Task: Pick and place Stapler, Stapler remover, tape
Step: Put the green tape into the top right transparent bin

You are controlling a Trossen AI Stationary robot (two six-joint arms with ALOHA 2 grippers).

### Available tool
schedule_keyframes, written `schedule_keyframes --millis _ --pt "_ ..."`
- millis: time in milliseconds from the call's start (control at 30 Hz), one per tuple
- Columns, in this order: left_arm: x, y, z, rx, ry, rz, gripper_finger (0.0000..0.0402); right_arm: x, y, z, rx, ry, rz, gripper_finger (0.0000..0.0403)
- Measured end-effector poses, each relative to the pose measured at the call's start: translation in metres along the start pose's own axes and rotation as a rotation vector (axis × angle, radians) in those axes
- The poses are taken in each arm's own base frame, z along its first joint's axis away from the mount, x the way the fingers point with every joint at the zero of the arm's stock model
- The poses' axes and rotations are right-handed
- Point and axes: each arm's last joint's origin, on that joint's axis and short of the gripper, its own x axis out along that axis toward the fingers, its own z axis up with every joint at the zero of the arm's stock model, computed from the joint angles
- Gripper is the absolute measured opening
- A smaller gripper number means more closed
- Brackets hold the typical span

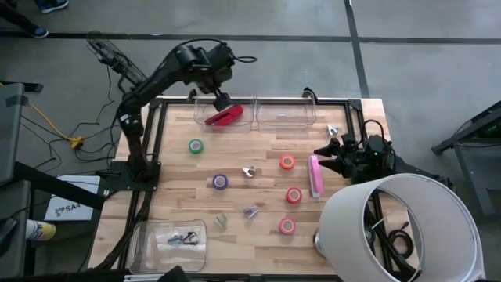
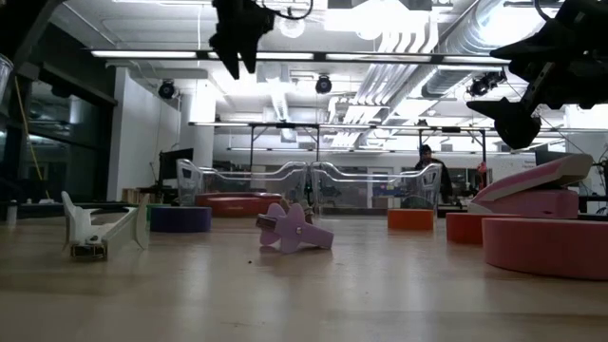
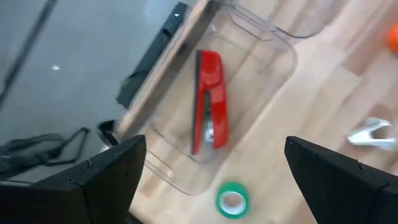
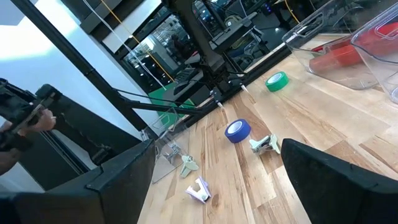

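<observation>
Left hand (image 1: 222, 102) hangs above the far-left clear bin (image 1: 205, 119), fingers spread wide and holding nothing, and right below it the red stapler (image 1: 224, 116) lies inside that bin. Beside it on the far edge stands a second clear bin (image 1: 285, 116). Over on the right, the right hand (image 1: 333, 153) hovers just beside the pink stapler (image 1: 315, 175), jaws wide too, gripping nothing. Tape rolls dot the wooden worktop (image 1: 258, 141): the green roll (image 1: 196, 146) near the red stapler's bin, the purple roll (image 1: 221, 182) mid-left, three red-pink rolls (image 1: 293, 195) toward the right. Small staple removers (image 1: 249, 171) lie loose in the middle, and a near-left tray (image 1: 169, 243) holds a few more small pieces.
</observation>
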Motion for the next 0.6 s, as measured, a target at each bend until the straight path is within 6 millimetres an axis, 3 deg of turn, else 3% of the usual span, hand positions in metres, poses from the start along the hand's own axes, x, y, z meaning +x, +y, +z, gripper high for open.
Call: schedule_keyframes --millis 200,400,600 --pt "0.003 -0.003 -0.023 -0.05 0.079 -0.108 0.0379 0.0 0.0 0.0 0.0 0.0 0.0 0.0339" --pt "0.035 -0.01 -0.053 -0.138 0.255 -0.103 0.0379 0.0 0.0 0.0 0.0 0.0 0.0 0.0339" --pt "0.077 -0.03 -0.083 -0.173 0.399 -0.093 0.0379 0.0 0.0 0.0 0.0 0.0 0.0 0.0339"
